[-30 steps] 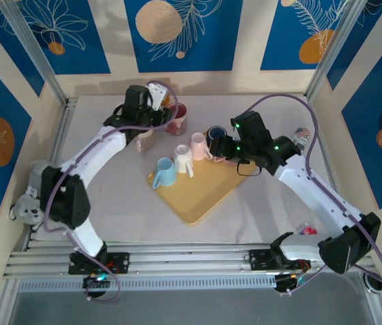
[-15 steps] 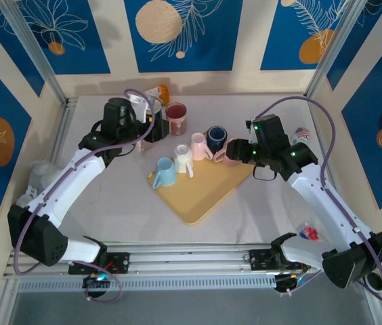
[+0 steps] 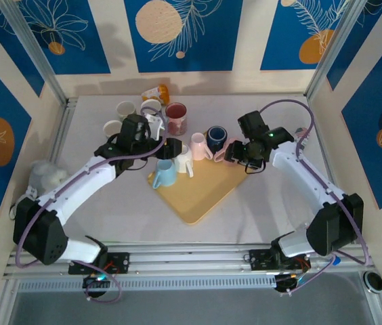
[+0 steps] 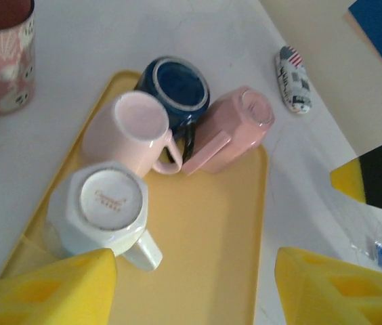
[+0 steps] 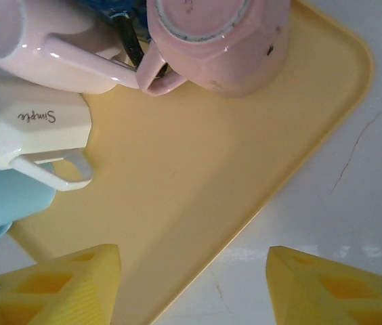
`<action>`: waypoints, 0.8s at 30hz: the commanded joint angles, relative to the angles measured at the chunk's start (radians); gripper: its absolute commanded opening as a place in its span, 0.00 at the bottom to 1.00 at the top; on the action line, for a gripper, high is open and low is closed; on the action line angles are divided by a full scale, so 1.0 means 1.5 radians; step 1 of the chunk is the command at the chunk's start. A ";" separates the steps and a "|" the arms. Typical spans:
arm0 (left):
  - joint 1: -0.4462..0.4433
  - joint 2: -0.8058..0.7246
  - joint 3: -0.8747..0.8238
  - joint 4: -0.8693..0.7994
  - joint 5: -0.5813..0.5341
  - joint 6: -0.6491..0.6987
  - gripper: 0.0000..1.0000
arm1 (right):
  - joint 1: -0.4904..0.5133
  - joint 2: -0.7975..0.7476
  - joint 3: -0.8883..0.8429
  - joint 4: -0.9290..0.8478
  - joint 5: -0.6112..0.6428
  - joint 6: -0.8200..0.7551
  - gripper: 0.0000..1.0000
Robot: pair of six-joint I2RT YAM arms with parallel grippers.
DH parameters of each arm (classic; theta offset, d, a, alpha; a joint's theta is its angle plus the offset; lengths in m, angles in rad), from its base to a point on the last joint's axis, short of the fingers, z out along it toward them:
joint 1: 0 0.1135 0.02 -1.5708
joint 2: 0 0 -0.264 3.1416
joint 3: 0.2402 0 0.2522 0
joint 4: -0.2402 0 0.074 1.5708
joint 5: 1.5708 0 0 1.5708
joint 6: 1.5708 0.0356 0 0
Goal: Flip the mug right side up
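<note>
My right claw (image 5: 194,288) hangs open over the yellow tray (image 5: 198,176), with nothing between its fingers. Just past it the pink faceted mug (image 5: 221,47) stands base up near the tray's right corner, its handle turned toward the pale pink mug (image 5: 22,40). My left claw (image 4: 194,291) is spread wide and empty too, above the tray's left side. Under it the white mug (image 4: 106,203) also sits base up, beside the pale pink mug and the navy mug (image 4: 177,84) along the tray's far edge. A light blue mug (image 3: 165,172) stands at the tray's left corner.
</note>
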 commanded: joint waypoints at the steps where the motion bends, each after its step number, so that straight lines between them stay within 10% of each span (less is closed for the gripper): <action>1: -0.009 -0.003 -0.020 0.062 0.019 -0.015 0.63 | 0.025 0.006 0.012 0.019 0.051 0.139 0.65; 13: -0.012 -0.017 -0.064 0.112 0.019 -0.022 0.62 | 0.026 0.096 0.019 0.078 0.083 0.391 0.72; 24: -0.018 -0.020 -0.070 0.123 0.013 -0.029 0.60 | 0.035 0.242 0.159 0.038 0.124 0.407 0.72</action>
